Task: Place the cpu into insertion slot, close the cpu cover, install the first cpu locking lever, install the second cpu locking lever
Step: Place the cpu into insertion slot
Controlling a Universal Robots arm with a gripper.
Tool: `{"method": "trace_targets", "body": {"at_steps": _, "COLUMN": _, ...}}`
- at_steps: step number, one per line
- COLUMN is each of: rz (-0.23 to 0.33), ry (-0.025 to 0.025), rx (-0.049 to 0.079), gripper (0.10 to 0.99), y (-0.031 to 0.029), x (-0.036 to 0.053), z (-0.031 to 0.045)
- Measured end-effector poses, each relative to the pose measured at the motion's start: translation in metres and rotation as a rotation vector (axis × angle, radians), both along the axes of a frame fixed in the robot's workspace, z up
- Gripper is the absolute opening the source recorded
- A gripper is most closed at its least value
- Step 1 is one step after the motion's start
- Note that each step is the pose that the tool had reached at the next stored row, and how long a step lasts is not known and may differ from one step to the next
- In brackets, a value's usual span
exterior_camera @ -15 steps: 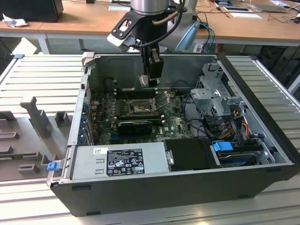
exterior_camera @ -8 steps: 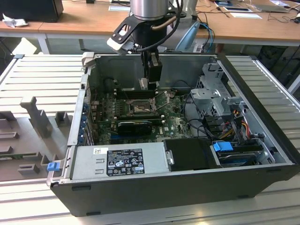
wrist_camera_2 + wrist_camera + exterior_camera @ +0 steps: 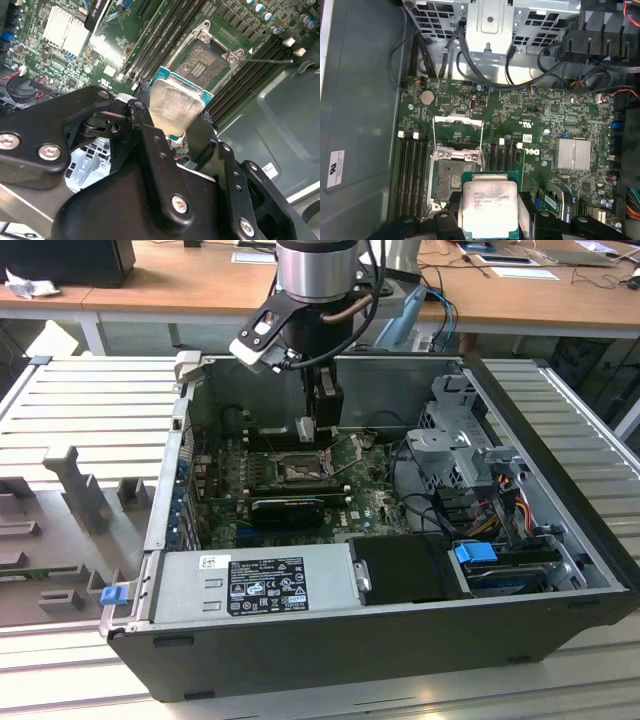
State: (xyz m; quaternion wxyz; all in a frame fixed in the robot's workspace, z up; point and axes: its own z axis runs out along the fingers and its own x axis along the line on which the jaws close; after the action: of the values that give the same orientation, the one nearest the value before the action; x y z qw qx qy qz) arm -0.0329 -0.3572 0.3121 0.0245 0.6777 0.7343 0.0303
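My gripper (image 3: 176,111) is shut on the cpu (image 3: 172,100), a pale silver square chip with a green edge, pinched by two opposite sides. In the exterior view the gripper (image 3: 315,425) hangs inside the open computer case, a little above the motherboard, with the cpu (image 3: 306,427) at its tip. The insertion slot (image 3: 451,181) lies just beside and below the held cpu (image 3: 489,200), its metallic grey centre bare. The cpu cover (image 3: 458,131) is swung open away from the slot. A thin locking lever (image 3: 270,61) sticks out beside the insertion slot (image 3: 207,57).
Memory slots (image 3: 412,170) flank the socket. A ridged heatsink (image 3: 573,153) and a black expansion card (image 3: 285,510) sit nearby. A drive cage (image 3: 460,440) with cables (image 3: 470,65) and the power supply (image 3: 255,585) line the case walls (image 3: 560,470).
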Motion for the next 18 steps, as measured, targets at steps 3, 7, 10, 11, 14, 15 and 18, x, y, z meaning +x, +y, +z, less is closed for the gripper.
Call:
{"method": "trace_targets", "body": {"at_steps": 3, "rz": 0.0, "ry": -0.0001, "rx": 0.0, "gripper": 0.529, "y": 0.0, "x": 0.0, "z": -0.004}}
{"method": "trace_targets", "body": {"at_steps": 7, "rz": -0.001, "ry": 0.0, "rx": 0.0, "gripper": 0.529, "y": 0.0, "x": 0.0, "z": -0.0076}}
{"method": "trace_targets", "body": {"at_steps": 10, "rz": -0.002, "ry": -0.0001, "rx": 0.0, "gripper": 0.529, "y": 0.0, "x": 0.0, "z": -0.01}}
{"method": "trace_targets", "body": {"at_steps": 11, "rz": -0.003, "ry": 0.0, "rx": 0.0, "gripper": 0.529, "y": 0.0, "x": 0.0, "z": -0.0105}}
{"method": "trace_targets", "body": {"at_steps": 14, "rz": -0.003, "ry": 0.0, "rx": 0.0, "gripper": 0.529, "y": 0.0, "x": 0.0, "z": -0.0127}}
{"method": "trace_targets", "body": {"at_steps": 15, "rz": -0.003, "ry": 0.0, "rx": 0.0, "gripper": 0.529, "y": 0.0, "x": 0.0, "z": -0.0134}}
{"method": "trace_targets", "body": {"at_steps": 18, "rz": -0.003, "ry": 0.0, "rx": 0.0, "gripper": 0.529, "y": 0.0, "x": 0.0, "z": -0.0157}}
